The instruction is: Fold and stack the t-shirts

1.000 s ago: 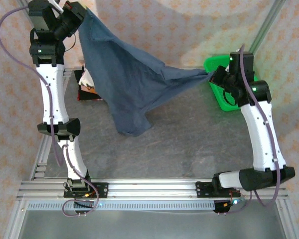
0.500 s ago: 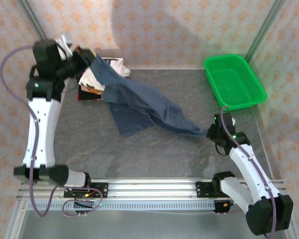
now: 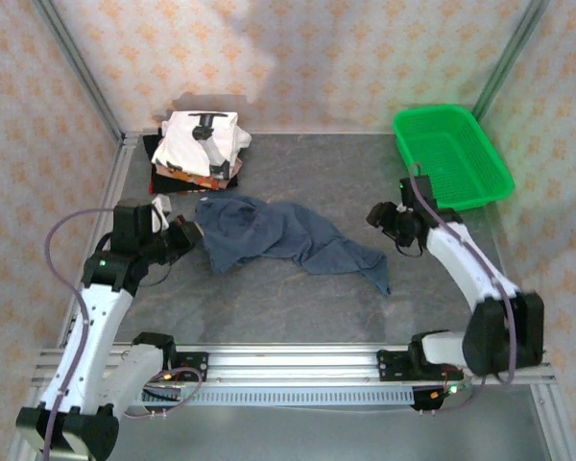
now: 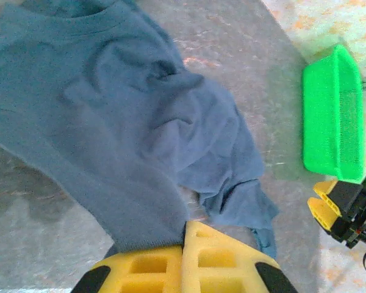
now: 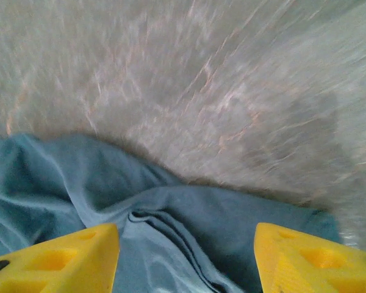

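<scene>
With the left tool (image 4: 184,235) pinching the rumpled blue shirt (image 3: 278,235) and the right tool (image 5: 186,235) gaping empty, a one-sided pull could bunch it worse.

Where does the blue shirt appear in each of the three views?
Top: shirt crumpled at mid-table.
Left wrist: shirt across the upper left and middle.
Right wrist: shirt along the lower half.
Shared landmark: the gray table; the green basket also links top and left wrist.
</scene>
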Tool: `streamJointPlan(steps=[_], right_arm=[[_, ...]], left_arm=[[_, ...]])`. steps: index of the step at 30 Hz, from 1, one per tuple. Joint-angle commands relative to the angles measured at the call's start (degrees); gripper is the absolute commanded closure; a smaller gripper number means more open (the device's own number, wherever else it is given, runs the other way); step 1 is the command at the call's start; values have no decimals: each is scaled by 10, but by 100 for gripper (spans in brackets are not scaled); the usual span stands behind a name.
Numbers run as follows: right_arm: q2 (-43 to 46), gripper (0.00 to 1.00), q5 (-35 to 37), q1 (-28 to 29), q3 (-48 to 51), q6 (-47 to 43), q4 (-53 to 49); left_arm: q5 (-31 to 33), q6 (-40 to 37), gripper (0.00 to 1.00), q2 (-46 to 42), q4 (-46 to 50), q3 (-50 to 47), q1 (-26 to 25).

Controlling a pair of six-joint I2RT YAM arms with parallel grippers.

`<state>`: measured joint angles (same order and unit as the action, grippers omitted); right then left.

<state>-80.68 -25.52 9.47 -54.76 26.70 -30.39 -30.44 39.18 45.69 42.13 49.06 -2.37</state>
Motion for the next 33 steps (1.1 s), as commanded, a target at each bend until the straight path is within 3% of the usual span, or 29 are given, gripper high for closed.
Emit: streamJointPlan(steps=[1,4,8,14,20,33], right_arm=[[-41,41,-98,18,-34,-20,0],[-84,48,-105,55,-72,-23,-40],[-74,52,-93,95,-69,-6,-44],[-107,58,-25,129,-91,-32,-88],[-153,61,49,134,-130,-87,-115],[-190,65,42,139,-129,-100,-73]], left_arm=[[49,1,100,-7,39,-21,1],[57,-3,100,-5,38,-29,0],[58,-6,100,-3,34,-41,1],[60,-21,100,8,30,-54,0],[59,-33,100,10,30,-61,0],[64,-38,100,-3,37,-72,0]])
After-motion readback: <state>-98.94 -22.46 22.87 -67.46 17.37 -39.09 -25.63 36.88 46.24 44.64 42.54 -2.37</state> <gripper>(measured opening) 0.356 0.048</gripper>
